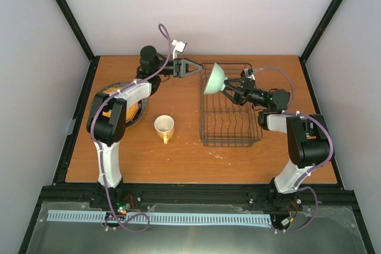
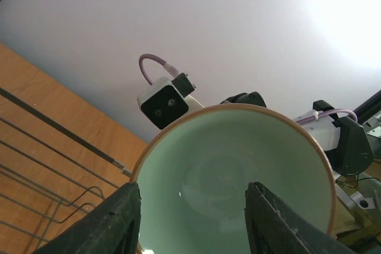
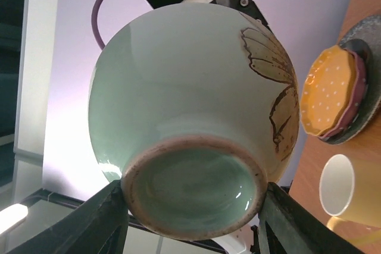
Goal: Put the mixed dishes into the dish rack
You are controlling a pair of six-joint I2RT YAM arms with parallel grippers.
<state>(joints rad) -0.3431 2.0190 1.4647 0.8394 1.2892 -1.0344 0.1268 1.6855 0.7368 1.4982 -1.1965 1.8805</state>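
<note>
Yellow handled mug (image 1: 164,126) stands upright on the wooden desk (image 1: 178,165), nearest the arm bases. Its mouth is up, its handle points to the near edge, and it is well apart from both hands.

To its left, partly under the left arm, lies a stack of three plates. The orange-yellow plate (image 3: 329,94) with pale dots is on top, the maroon-pink speckled plate (image 3: 356,81) is under it, and the larger grey speckled plate (image 3: 366,31) is at the bottom.

To the mug's right sits the dark wire dish rack (image 1: 231,143), flat on the desk, with nothing resting on its tines.

Over the rack's far left part, the small pale green bowl (image 1: 214,79) hangs in the air. It is tipped on its side, with its mouth facing left and its foot ring facing right. A brown petal drawing shows on its outer wall. The right hand (image 1: 228,90) clamps it by the foot ring, one finger (image 3: 107,218) on each side of the base.

Farthest back, the left hand (image 1: 193,68) points at the bowl's mouth with its jaws spread and nothing between them. From above it looks just clear of the rim.
</note>
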